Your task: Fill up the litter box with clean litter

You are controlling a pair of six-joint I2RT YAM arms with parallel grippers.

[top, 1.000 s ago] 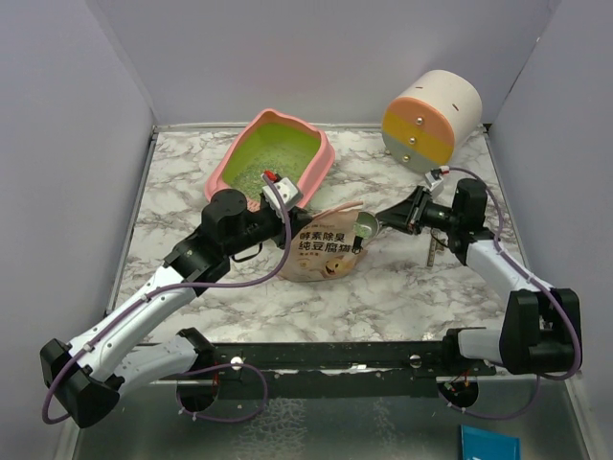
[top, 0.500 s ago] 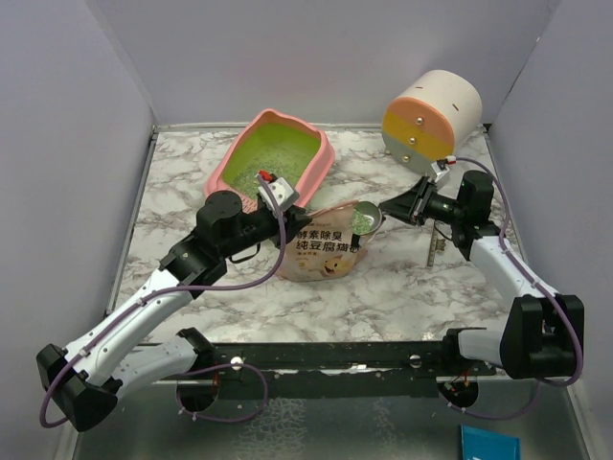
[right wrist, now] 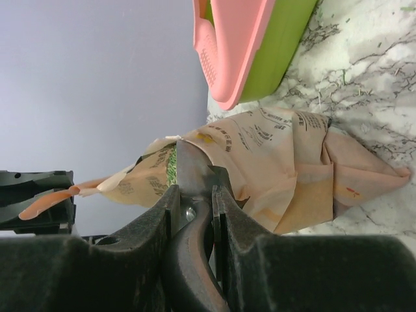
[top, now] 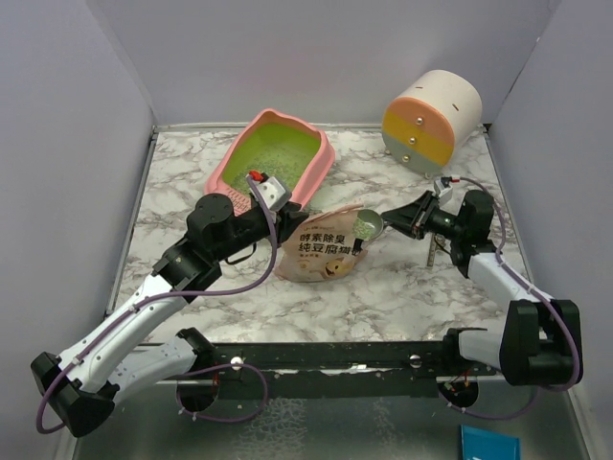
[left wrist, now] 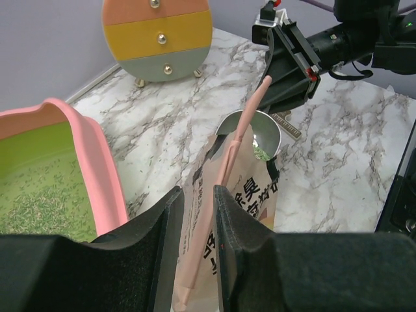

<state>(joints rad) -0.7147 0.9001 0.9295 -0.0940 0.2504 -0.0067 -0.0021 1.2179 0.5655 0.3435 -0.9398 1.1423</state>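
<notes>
Scoop [top: 367,226] at the pouch [top: 321,254] mouth
Right hand [right wrist: 195,195] grips the scoop; pouch edge sits between the left hand [left wrist: 198,198] fingers [left wrist: 159,234], grip unclear.

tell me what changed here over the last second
The left gripper stayed at the pouch, whose pink top strip runs between its fingers. The right gripper, shut on the scoop by its handle, rose a little and came back down; the scoop's bowl is at the pouch's mouth as before. The litter box, the drawer cabinet and the pouch stayed put.
</notes>
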